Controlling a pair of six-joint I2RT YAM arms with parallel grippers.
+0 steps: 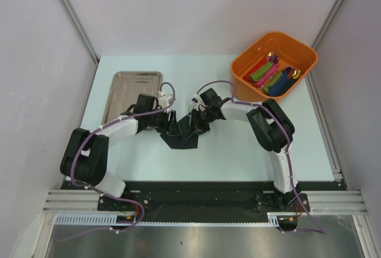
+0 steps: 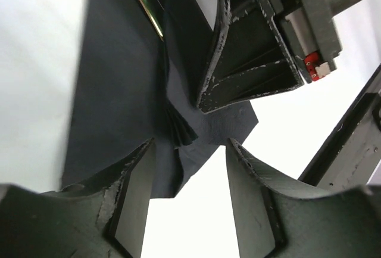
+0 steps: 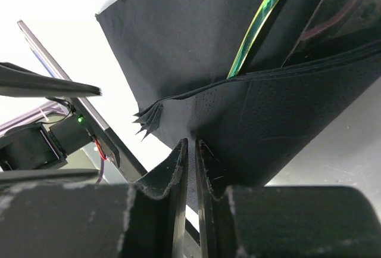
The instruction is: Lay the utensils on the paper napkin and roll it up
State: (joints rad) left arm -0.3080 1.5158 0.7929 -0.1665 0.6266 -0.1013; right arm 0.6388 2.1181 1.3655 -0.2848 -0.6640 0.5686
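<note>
Most of the utensils hidden inside folded paper napkin, one rainbow edge cut off at upper frame edge, tines unseen

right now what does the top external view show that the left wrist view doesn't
Only top external: the steel tray and the orange bin of coloured rolls. Only left wrist: the iridescent utensil up close, and the left gripper open at a corner. Both: the black napkin with the right gripper on it.
</note>
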